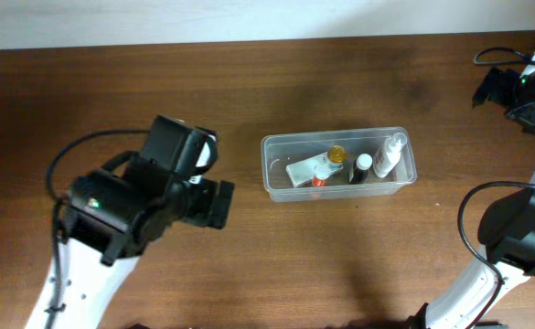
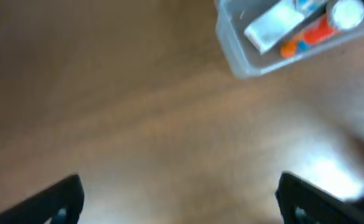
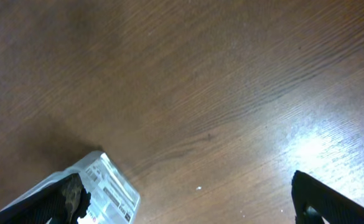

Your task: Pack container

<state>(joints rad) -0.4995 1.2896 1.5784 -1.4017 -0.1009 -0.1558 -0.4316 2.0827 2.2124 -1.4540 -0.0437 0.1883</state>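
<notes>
The container is a clear tub in the middle of the table. It holds a white packet, an orange tube, a yellow-capped bottle, a dark bottle with a white cap and a white bottle. My left gripper is open and empty, left of the tub; in the left wrist view the tub's corner lies far ahead on the right. My right gripper is open over bare wood, with its wrist at the far right edge.
In the right wrist view, the tub's end shows behind my right gripper's left finger. Black cables run at the back right. The brown wooden table ends at a white wall at the back.
</notes>
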